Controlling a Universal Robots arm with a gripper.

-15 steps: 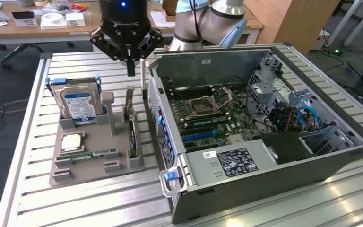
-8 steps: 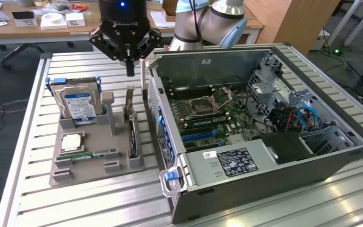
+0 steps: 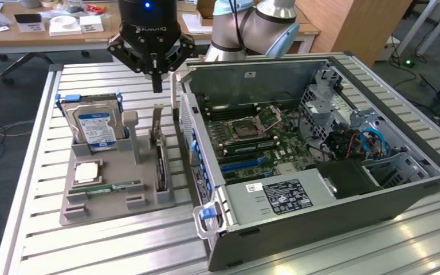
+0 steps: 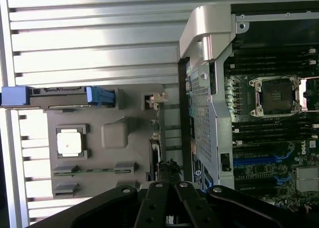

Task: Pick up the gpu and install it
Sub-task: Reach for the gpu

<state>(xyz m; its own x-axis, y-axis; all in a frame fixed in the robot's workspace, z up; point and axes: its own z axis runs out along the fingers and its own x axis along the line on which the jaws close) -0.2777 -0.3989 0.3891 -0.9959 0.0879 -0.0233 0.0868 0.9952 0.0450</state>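
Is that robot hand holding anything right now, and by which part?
Nothing. The hand is shut and empty, hovering above the gpu.

A silver hard drive with a blue label (image 3: 94,123) stands in a grey plastic tray (image 3: 124,166), middle left. An open grey computer case (image 3: 319,235) sits right.

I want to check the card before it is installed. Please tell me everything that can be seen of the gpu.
The gpu is a thin dark card with a silver metal bracket at one end. It stands on edge in a slot of the gray tray, on the tray's side next to the case. It is not yet in the case. The shut gripper hangs over its bracket end and seems not to touch it.
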